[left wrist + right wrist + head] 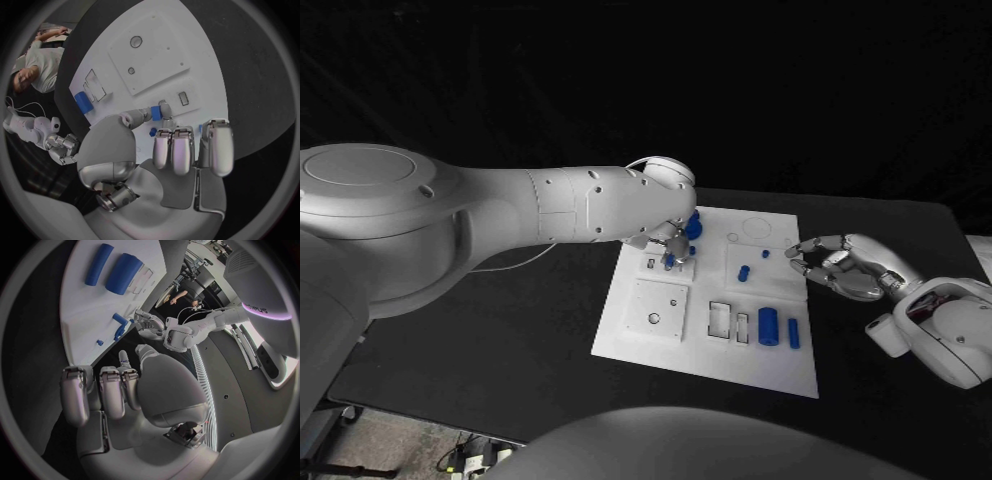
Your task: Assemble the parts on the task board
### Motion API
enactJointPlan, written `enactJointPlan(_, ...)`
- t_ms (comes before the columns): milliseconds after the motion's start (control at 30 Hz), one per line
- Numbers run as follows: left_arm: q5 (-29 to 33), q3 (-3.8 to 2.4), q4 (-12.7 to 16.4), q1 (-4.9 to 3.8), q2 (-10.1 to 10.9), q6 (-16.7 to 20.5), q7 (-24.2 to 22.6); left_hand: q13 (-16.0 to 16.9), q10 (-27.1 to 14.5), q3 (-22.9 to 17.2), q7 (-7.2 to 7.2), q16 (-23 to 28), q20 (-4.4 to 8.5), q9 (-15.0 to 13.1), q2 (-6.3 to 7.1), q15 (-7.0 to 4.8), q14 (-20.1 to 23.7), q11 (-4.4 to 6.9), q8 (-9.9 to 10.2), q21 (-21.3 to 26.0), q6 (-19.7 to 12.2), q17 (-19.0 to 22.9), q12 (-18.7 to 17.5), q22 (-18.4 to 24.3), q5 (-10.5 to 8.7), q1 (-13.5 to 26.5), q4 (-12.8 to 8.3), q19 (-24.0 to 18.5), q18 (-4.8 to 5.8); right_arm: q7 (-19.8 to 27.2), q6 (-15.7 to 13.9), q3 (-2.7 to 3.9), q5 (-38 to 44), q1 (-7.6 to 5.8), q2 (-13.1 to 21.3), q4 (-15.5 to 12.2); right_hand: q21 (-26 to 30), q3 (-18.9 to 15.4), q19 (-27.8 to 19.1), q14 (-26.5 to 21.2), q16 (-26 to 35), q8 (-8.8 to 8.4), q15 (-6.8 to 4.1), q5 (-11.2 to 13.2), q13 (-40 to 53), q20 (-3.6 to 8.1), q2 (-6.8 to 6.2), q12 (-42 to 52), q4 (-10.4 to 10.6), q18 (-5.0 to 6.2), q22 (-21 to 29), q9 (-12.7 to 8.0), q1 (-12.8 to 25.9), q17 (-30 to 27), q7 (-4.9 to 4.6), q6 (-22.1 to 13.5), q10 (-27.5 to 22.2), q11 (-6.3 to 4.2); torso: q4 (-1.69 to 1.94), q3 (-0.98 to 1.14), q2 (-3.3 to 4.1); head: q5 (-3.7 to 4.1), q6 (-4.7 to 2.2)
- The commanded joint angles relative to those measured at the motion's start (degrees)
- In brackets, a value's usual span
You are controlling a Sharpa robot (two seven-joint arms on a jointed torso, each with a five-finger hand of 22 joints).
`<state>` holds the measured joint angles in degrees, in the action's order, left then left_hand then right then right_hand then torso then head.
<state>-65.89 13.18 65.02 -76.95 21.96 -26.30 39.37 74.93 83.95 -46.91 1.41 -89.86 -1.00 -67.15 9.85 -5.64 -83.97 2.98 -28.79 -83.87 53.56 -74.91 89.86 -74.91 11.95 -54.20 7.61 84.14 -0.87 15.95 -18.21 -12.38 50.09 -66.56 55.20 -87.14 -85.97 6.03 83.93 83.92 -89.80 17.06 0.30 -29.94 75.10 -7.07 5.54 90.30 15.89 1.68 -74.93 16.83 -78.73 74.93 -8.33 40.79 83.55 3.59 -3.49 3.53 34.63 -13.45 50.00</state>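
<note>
Left robot hand [668, 238] apparently pinches a blue part [156, 113] over the task board [675, 345].

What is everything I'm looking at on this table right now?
Table: one, black, under everything.
Task board: one, white plate, middle of the table.
Large cylinder parts: two, blue, lying side by side at the board's near right.
Small parts: a few, blue, mid-board; exact count unclear.
Held part: one, blue, pinched over the board's far left.
Left robot hand: silver, pinching that part.
Right robot hand: silver, fingers apart, holding nothing, off the board's right edge.
</note>
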Motion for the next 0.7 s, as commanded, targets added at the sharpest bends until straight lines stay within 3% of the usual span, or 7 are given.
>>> enactJointPlan(33, 1.1, -0.01, 0.1, 0.11, 0.2, 1.3, 0.1, 15.1, 6.1, 0.3, -0.35, -0.1, -0.34, 0.2, -0.77, 0.54, -6.0, -0.36, 0.6, 0.4, 0.9, -15.1, 0.1, -13.1, 0.34, 0.2, 0.0, 2.7, -0.61, 0.1, 1.0, -0.01, 0.1, 0.04, 0.0, 0.0, 0.4, 0.3, 1.3, 6.1, -0.2, 0.01, 0.38, -0.4, 14.9, 0.02, -0.07, -0.3, -0.1, -0.15, -13.0, 0.1, -0.7, 15.1, -0.04, -0.2, 6.5, -0.02, 0.00, 0.01, 0.02, -0.10, 0.00)
enactJointPlan(300, 1.0, -0.01, 0.2, 0.53, 0.6, 1.7, 0.1, 15.1, 6.1, 0.8, -0.09, -0.1, -0.53, 1.3, -1.12, 0.76, -6.0, -0.60, 2.5, 0.9, 1.0, -15.1, 0.1, -13.0, 0.48, 0.1, -0.3, 2.5, -0.71, 0.1, 1.1, -0.02, 0.0, 0.04, 0.0, 0.0, 0.4, 0.3, 1.3, 6.1, -0.2, 0.01, 0.38, -0.4, 14.9, 0.02, -0.07, -0.3, -0.1, -0.15, -13.0, 0.1, -0.7, 15.1, -0.04, -0.2, 6.5, -0.02, -0.02, -0.01, 0.04, -0.24, 0.00)
enactJointPlan(700, 0.7, 0.00, 0.5, 0.69, 1.5, 1.0, 0.2, 15.1, 6.1, 1.0, -0.08, -0.1, -0.58, 1.6, -1.23, 0.79, -6.0, -0.63, 2.9, 1.0, 1.5, -15.1, 0.1, -13.0, 0.48, 0.0, -0.5, 2.5, -0.72, 0.0, 1.3, -0.02, 0.0, 0.04, 0.0, 0.0, 0.4, 0.3, 1.3, 6.1, -0.2, 0.01, 0.38, -0.4, 14.9, 0.02, -0.07, -0.3, -0.1, -0.15, -13.0, 0.1, -0.7, 15.1, -0.04, -0.2, 6.5, -0.02, 0.02, 0.00, 0.02, -0.35, 0.00)
